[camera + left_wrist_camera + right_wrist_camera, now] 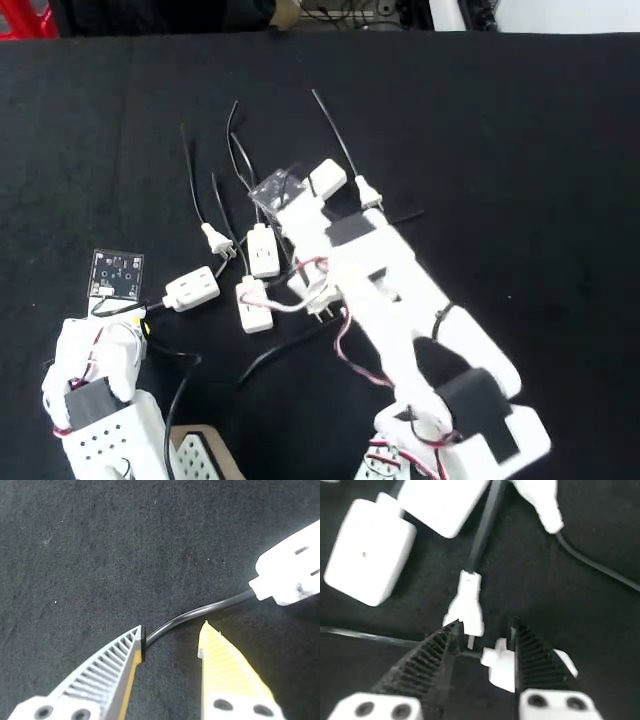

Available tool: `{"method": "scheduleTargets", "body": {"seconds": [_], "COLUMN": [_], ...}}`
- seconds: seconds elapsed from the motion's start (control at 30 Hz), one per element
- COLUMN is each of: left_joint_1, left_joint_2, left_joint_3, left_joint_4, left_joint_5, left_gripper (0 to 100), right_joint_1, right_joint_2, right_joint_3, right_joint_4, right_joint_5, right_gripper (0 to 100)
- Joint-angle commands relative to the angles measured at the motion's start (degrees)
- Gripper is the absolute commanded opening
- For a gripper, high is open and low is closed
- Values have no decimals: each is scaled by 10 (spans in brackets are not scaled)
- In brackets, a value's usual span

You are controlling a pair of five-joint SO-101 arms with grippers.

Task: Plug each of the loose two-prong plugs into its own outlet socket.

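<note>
Right wrist view: a loose two-prong plug [466,607] lies on the black desk [580,605] just ahead of the right pincer [482,637], long axis in line with its reach, prongs toward the parted jaws; this arm is nearer. Left pincer [172,635], also apart, straddles a cord [200,615].

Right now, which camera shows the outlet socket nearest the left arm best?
The left wrist view: the outlet socket sits close ahead of the open left hand, its two slots and black cord plain. The high view shows the same socket whole but small, on the black table beside the left arm.
</note>
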Motion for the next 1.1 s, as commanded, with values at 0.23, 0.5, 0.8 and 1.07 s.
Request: {"method": "scheduleTargets", "body": {"seconds": [0.23,0.5,0.8,1.07], "left_joint_1": [3,3,3,3], "left_joint_2": [-1,-1,-1,-1], "left_joint_3": [9,9,9,9], "left_joint_4": [4,4,4,4], "left_joint_5": [-4,-4,-4,-4], "left_gripper": [188,188,188,188], "right_joint_1": [8,20,-6,-23], "right_joint_2": [79,142,171,258], "right_joint_3": [-38,-98,-104,-164], "right_joint_4": [-47,6,22,65], "right_joint_5": [-64,-41,-16,-16], "right_gripper": [149,149,152,149]}}
